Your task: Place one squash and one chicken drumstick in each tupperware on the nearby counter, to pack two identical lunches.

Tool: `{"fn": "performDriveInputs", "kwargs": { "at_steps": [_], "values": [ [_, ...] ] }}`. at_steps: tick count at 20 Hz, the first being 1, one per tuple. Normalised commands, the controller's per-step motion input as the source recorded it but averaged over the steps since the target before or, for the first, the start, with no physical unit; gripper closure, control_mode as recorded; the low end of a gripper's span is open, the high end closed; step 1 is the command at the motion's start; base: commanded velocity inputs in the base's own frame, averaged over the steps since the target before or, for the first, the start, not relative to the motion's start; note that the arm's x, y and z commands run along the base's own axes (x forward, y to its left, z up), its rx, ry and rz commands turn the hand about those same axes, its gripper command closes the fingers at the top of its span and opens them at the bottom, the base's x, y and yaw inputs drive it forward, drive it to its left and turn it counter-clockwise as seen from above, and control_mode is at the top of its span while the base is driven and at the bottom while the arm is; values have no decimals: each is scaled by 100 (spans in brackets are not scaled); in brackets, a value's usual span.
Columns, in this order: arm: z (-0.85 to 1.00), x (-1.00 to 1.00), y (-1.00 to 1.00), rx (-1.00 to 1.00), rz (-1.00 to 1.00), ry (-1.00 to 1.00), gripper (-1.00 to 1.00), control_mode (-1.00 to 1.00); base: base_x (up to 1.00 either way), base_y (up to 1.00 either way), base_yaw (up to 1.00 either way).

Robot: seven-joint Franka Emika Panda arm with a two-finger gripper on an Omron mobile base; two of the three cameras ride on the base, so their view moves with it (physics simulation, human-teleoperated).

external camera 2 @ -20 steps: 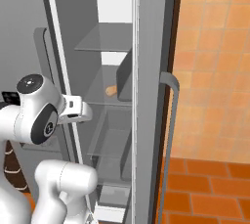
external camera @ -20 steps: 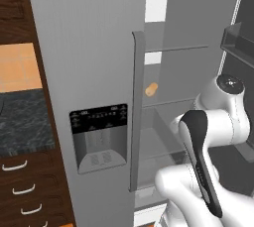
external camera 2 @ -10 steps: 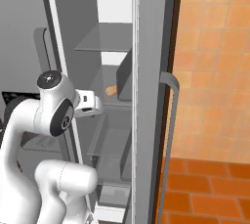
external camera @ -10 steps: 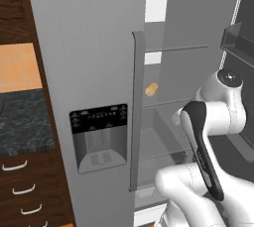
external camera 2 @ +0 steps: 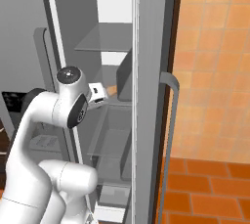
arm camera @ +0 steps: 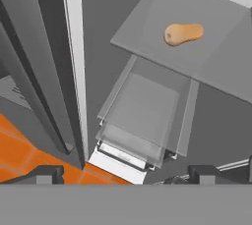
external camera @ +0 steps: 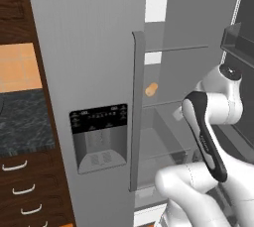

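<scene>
pincer [arm camera: 125, 172] spread wide, pinching nothing, its two dark fingertips [arm camera: 44, 174] far apart at the bottom of the hand view. aimed into the open fridge [external camera: 89, 47], looking down over the shelves. seen from the right base view at mid height, just in front of the shelves, beside the white arm [external camera 2: 44, 135].

squash [arm camera: 183, 33] lying on its side on a grey glass shelf [arm camera: 147, 27], near that shelf's middle, well apart from the pincer. tan, pear-shaped, fat end toward the shelf's front edge. same squash [external camera: 151, 89] peeking out past the edge of the closed grey fridge door in the left base view, and a sliver of it [external camera 2: 112, 90] on the shelf in the right base view. clear drawers [arm camera: 142, 116] below the shelf.

counter [external camera: 22, 122], black-grey marbled, at the left edge of the left base view, over dark wood drawers [external camera: 25, 186] with curved silver handles. orange tiled floor [external camera 2: 205, 189] to the right of the fridge.
</scene>
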Motion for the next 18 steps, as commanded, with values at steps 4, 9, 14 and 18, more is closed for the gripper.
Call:
{"fn": "performDriveInputs", "kwargs": {
  "at_steps": [4, 9, 14, 18],
  "values": [
    [0, 32, 0, -5, 6, -3, -100, -100, 0, 0, 0],
    [0, 28, 0, 0, 0, 0, -100, -100, 0, 0, 0],
    [-4, 14, 0, 2, -18, 0, -100, -100, 0, 0, 0],
    [-26, 1, -5, 1, -16, -2, -100, -100, 0, 0, 0]
  ]
}}
